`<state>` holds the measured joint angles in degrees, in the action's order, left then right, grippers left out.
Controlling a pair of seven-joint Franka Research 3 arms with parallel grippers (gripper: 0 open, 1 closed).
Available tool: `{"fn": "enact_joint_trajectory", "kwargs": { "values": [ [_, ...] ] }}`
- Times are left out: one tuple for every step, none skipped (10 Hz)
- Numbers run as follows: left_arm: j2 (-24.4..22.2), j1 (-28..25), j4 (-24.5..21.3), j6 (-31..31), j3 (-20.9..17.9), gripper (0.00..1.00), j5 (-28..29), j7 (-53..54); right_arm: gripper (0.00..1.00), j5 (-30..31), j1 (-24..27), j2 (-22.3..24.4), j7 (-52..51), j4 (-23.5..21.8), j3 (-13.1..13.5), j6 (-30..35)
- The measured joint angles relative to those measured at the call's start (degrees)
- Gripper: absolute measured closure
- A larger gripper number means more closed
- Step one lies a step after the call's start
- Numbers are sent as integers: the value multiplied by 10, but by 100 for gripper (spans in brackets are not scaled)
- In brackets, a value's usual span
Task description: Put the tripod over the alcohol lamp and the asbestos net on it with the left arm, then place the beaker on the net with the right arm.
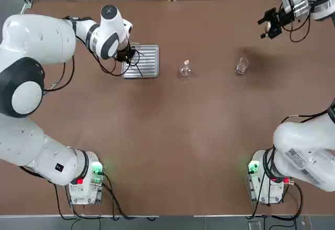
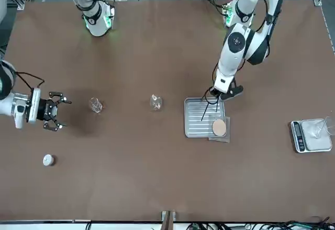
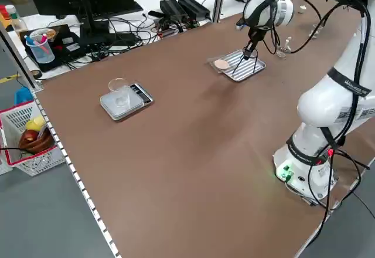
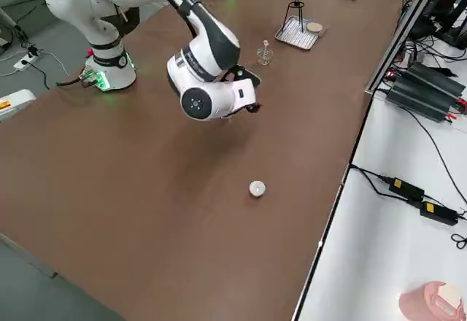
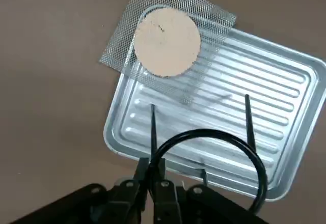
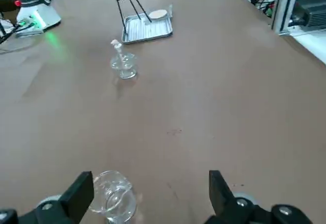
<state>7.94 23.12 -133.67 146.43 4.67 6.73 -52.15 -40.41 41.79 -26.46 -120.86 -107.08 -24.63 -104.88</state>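
Observation:
The black wire tripod (image 5: 204, 132) stands in the ribbed silver tray (image 5: 275, 91), and my left gripper (image 5: 155, 175) is shut on its ring from above (image 1: 127, 54). The asbestos net (image 5: 165, 40), grey mesh with a tan disc, lies half on the tray's corner and half on the table. The alcohol lamp (image 1: 185, 69) stands mid-table to the right of the tray. The beaker (image 1: 242, 65) sits further right. My right gripper (image 1: 268, 26) hovers open near the table's far right; in its wrist view the beaker (image 6: 114, 197) lies just inside one finger (image 6: 79, 196).
A small scale with a clear glass cup (image 2: 314, 131) on it sits at the table's far left side. A small white cap lies near the far right corner. Cables and power bricks (image 4: 416, 190) lie beyond the table's edges.

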Motion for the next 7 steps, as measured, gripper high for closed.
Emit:
{"fn": "enact_joint_trajectory", "kwargs": {
  "values": [
    [0, 0, 10, -6, 0, 92, 0, 0, 0, 0, 13, 0, -33, -17, -3, 0],
    [-1, 1, 36, -40, 0, 92, 0, 0, 0, 0, 23, 0, -68, -34, -3, 0],
    [0, 4, 80, -94, 2, 92, 0, 0, 0, 0, 31, 0, -99, -53, -4, -1],
    [3, 10, 127, -138, 6, 92, -6, -7, 0, 0, 41, -1, -121, -72, -4, -2],
    [13, 18, 173, -170, 15, 92, -19, -27, 0, 0, 52, -1, -130, -91, -4, -6],
    [34, 31, 220, -202, 26, 92, -28, -57, 0, 0, 65, -1, -139, -112, -4, -18],
    [64, 49, 270, -233, 32, 92, -30, -89, 0, 0, 76, -1, -149, -128, -4, -32]
  ]
}}
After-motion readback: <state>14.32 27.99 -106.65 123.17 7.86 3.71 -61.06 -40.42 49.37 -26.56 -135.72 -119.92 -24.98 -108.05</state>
